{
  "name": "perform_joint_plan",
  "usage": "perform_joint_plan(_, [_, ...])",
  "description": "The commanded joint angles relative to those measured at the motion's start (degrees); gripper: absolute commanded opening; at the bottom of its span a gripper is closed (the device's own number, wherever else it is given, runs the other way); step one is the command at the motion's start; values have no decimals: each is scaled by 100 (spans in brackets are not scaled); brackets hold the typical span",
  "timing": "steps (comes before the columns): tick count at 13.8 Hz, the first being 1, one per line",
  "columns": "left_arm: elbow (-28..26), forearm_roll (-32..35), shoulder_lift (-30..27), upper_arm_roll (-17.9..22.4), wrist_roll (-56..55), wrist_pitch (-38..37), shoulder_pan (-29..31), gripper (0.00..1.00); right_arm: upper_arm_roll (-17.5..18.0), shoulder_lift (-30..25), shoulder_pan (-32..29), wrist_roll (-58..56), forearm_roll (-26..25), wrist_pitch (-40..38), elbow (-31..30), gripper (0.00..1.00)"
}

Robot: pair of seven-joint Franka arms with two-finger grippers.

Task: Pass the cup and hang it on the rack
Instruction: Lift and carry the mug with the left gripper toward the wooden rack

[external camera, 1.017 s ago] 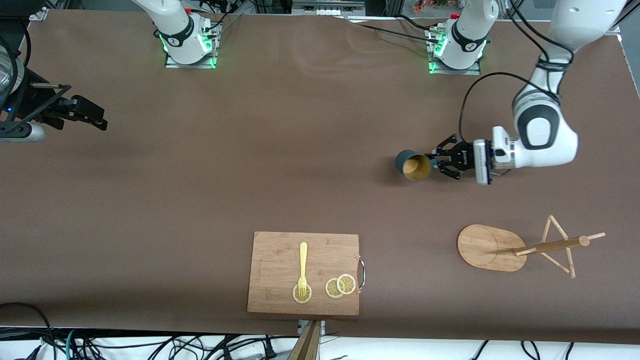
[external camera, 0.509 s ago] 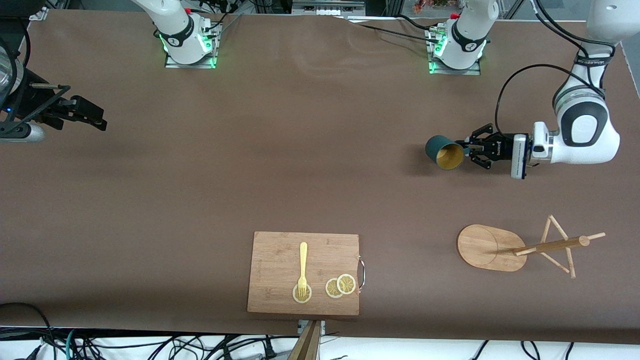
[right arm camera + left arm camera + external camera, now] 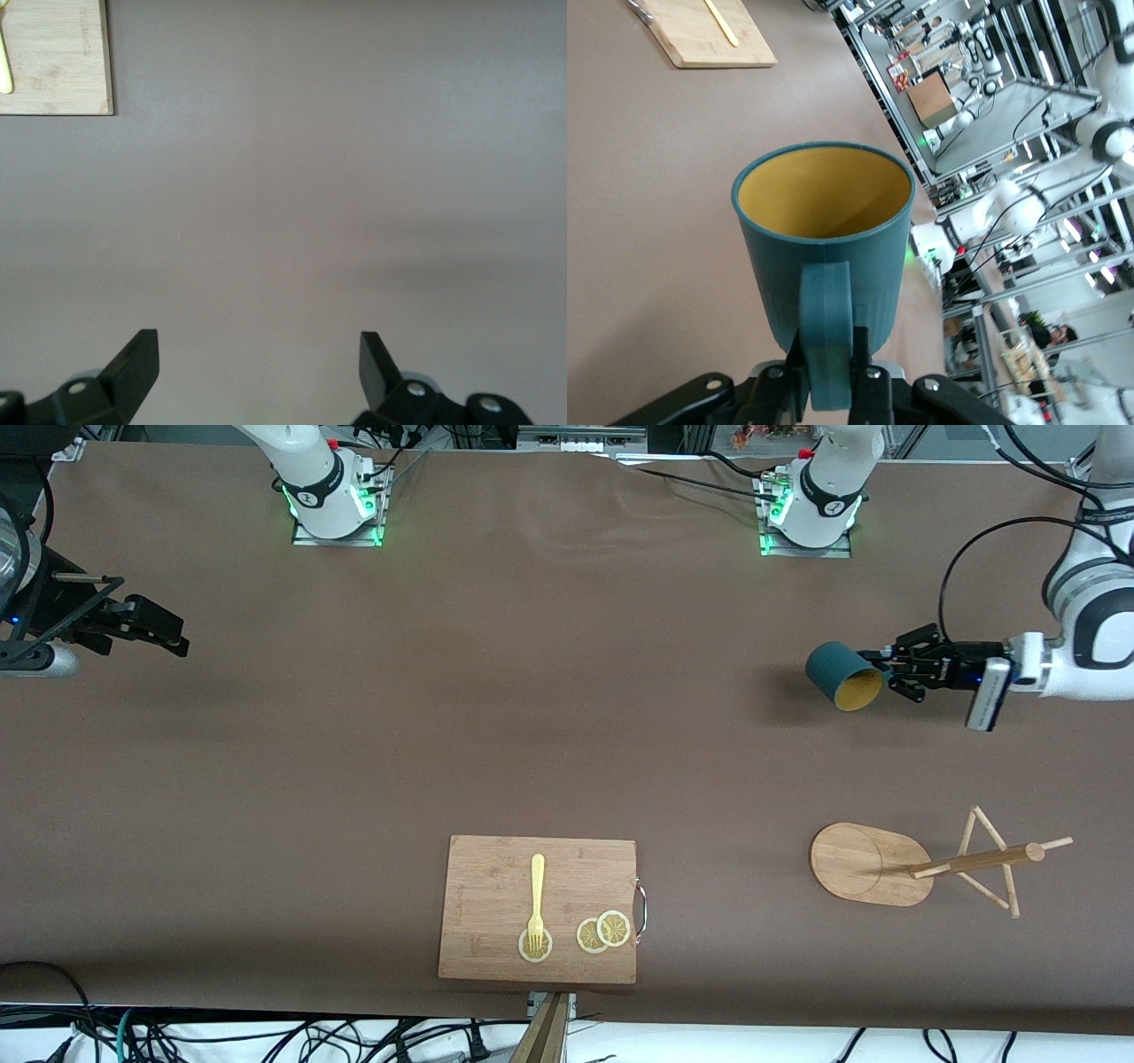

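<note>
One cup (image 3: 843,676) hangs in the air over bare table at the left arm's end, its handle (image 3: 826,332) pinched in the left gripper (image 3: 886,664). One rack (image 3: 921,862) stands nearer the front camera. The right gripper (image 3: 257,359) waits, jaws wide. One cutting board (image 3: 496,868) carries one fork (image 3: 536,899) and three lemon slices (image 3: 602,932)

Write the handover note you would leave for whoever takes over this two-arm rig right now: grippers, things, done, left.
Left gripper: shut on the cup by its handle, held tipped on its side in the air over bare table at the left arm's end.
Right gripper: open, empty, waiting over bare table at the right arm's end.
Rack: nearer the front camera than the cup, nothing on its pegs.
Done: cup is with the left arm.
Left: hang it on a peg.
</note>
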Motion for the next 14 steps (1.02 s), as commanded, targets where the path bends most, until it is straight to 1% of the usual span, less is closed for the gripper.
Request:
perform_joint_plan(1, [873,136,365,-83,-1005,-567,161,0,9,69,-16,-49,-54,-143,175,100])
perform_joint_plan(3, [1015,-4,454,-91,-1638,-629,232,0,9,69,-16,-40,-54,-152,175,100])
perform_joint_plan(5, [1077,-285,489,-91,-2227,-630,276,0,9,69,-16,-49,-54,-161,175,100])
perform_joint_plan(8, [1130,-812,700,-91,-3089,-691,399,0,9,69,-16,-49,-54,-161,175,100])
perform_joint_plan(9, [1261,-1013,796,-91,-3379,-700,399,0,9,69,-16,-49,-54,-161,175,100])
perform_joint_plan(10, [1540,-1285,962,-91,-3756,-700,399,0,9,69,-16,-49,-54,-161,175,100])
perform_joint_plan(11, [1961,-1401,1181,-91,-4081,-743,408,0,9,69,-16,-58,-54,-161,175,100])
perform_joint_plan(12, [2174,-1437,1288,-91,-4276,-822,434,0,9,60,-16,-75,-54,-161,175,100])
perform_joint_plan(14, [2220,-1603,1429,-91,-4584,-858,496,0,9,69,-16,-75,-54,-161,175,100])
